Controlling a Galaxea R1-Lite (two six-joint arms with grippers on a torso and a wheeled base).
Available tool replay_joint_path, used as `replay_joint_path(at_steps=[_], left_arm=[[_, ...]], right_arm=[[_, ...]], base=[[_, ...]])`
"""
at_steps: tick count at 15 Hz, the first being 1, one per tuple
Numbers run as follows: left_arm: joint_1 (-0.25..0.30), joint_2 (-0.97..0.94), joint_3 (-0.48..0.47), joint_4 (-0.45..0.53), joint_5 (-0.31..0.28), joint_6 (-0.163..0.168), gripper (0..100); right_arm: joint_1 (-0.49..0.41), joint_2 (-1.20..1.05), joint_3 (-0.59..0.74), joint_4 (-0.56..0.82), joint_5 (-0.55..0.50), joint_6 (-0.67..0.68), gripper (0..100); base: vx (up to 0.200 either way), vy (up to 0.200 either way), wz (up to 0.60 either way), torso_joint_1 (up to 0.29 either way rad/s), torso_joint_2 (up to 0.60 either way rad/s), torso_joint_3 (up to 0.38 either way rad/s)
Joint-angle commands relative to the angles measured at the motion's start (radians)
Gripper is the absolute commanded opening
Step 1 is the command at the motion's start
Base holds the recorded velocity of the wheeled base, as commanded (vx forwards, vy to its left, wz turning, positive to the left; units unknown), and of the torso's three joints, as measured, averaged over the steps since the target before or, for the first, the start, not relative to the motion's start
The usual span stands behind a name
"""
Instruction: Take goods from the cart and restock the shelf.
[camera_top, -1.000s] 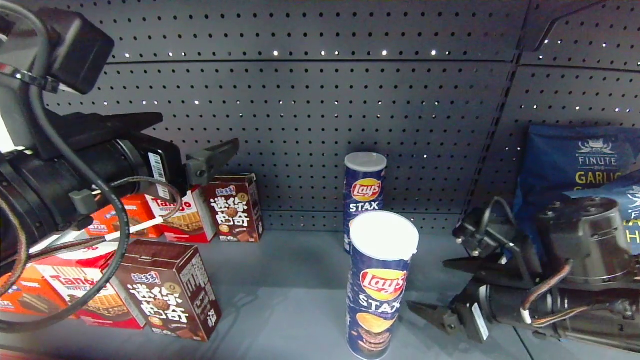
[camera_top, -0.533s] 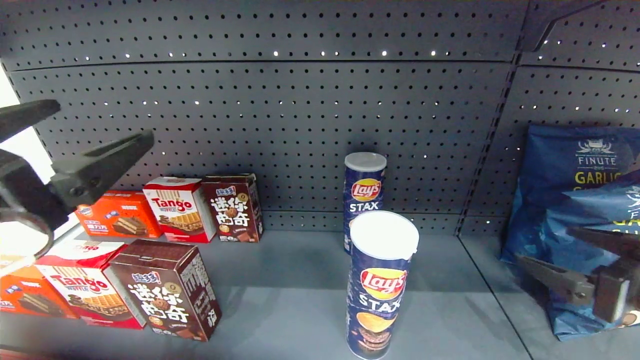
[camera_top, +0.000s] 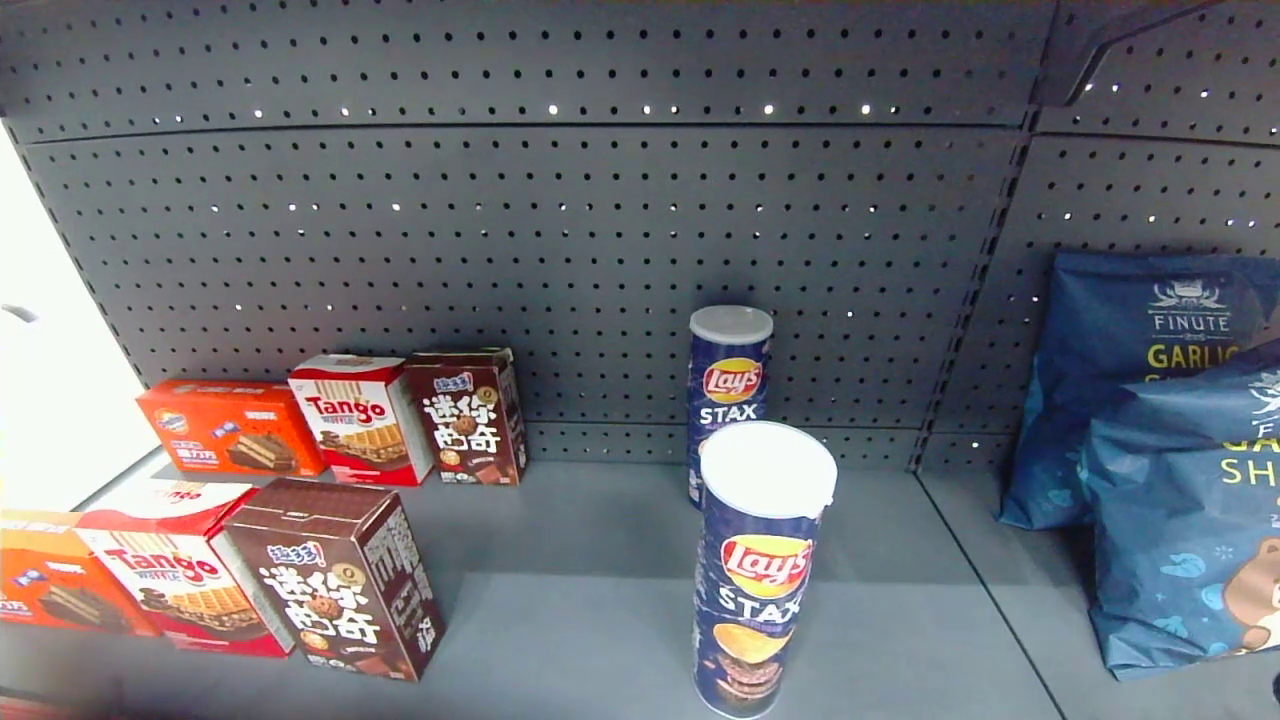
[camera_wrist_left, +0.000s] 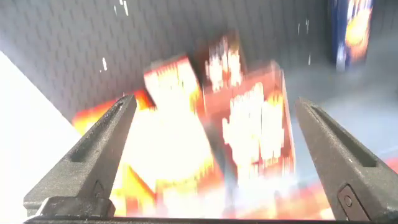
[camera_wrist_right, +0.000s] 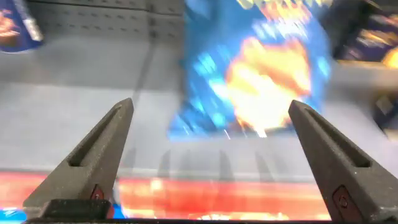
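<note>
Withdrawn from shelf (camera_top: 600, 600): both arms. Left end effector (camera_wrist_left: 216, 102), right end effector (camera_wrist_right: 211, 104): wide open, empty, likely cart-bound. Front can (camera_top: 765, 570), lower centre: upright, label outward.

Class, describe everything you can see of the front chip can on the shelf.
The front chip can is a tall dark blue tube, seemingly cardboard, with a white lid closed on top. Its wall bears a red and yellow logo, white lettering and pictured chips. It stands upright on the grey shelf, near its front edge, directly before a matching can whose lower part it hides; whether they touch cannot be told. Nothing else touches it.
</note>
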Motion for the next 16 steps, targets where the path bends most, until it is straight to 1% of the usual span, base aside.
replay_joint_path(at_steps=[1, 2, 3, 4, 7, 10, 11, 12, 14, 16], left_arm=[[0.002, -0.137, 0.115, 0.014, 0.0, -0.016, 100], [0.002, -0.137, 0.119, 0.014, 0.0, -0.017, 100], [0.001, -0.137, 0.119, 0.014, 0.0, -0.017, 100], [-0.001, -0.137, 0.119, 0.014, 0.0, -0.017, 100], [-0.001, -0.137, 0.133, 0.015, -0.001, -0.022, 100], [0.004, -0.137, 0.124, 0.015, 0.002, -0.024, 100], [0.018, -0.137, 0.127, 0.015, 0.003, -0.024, 100], [0.034, -0.135, 0.128, 0.015, 0.002, -0.024, 100], [0.039, -0.134, 0.133, 0.015, 0.002, -0.024, 100], [0.036, -0.135, 0.145, 0.017, 0.0, -0.024, 100]], right_arm=[[-0.052, -0.347, 0.095, 0.168, 0.002, 0.021, 100], [-0.052, -0.341, 0.095, 0.162, 0.036, 0.029, 100], [-0.052, -0.341, 0.095, 0.165, 0.162, 0.025, 100], [-0.052, -0.341, 0.095, 0.215, 0.251, 0.025, 100], [-0.054, -0.341, 0.095, 0.226, 0.237, 0.053, 100], [-0.054, -0.341, 0.095, 0.226, 0.237, 0.053, 100], [-0.123, -0.359, 0.095, 0.228, 0.237, 0.055, 100], [-0.154, -0.377, 0.095, 0.226, 0.237, 0.058, 100], [-0.12, -0.422, 0.095, 0.224, 0.237, 0.058, 100], [-0.12, -0.422, 0.095, 0.224, 0.237, 0.058, 100]], base=[[0.0, 0.0, 0.0, 0.0, 0.0, 0.0], [0.0, 0.0, 0.0, 0.0, 0.0, 0.0], [0.0, 0.0, 0.0, 0.0, 0.0, 0.0], [0.0, 0.0, 0.0, 0.0, 0.0, 0.0], [0.0, 0.0, 0.0, 0.0, 0.0, 0.0], [0.0, 0.0, 0.0, 0.0, 0.0, 0.0], [0.0, 0.0, 0.0, 0.0, 0.0, 0.0], [0.0, 0.0, 0.0, 0.0, 0.0, 0.0], [0.0, 0.0, 0.0, 0.0, 0.0, 0.0], [0.0, 0.0, 0.0, 0.0, 0.0, 0.0]])
